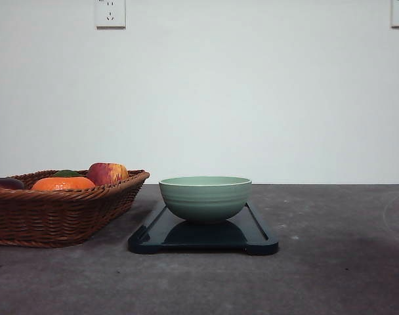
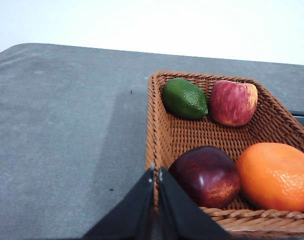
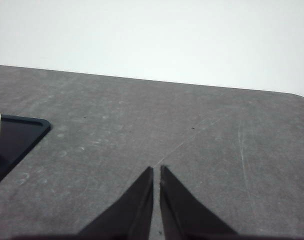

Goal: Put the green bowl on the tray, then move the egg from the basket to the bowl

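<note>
The green bowl (image 1: 205, 197), pale sage with faint ridges, is standing upright on the tray (image 1: 255, 237), a flat dark rectangle that is lying on the grey table. The basket (image 1: 55, 213), brown woven wicker, is sitting just beside the tray on its left. I cannot make out the egg among the fruit.
</note>
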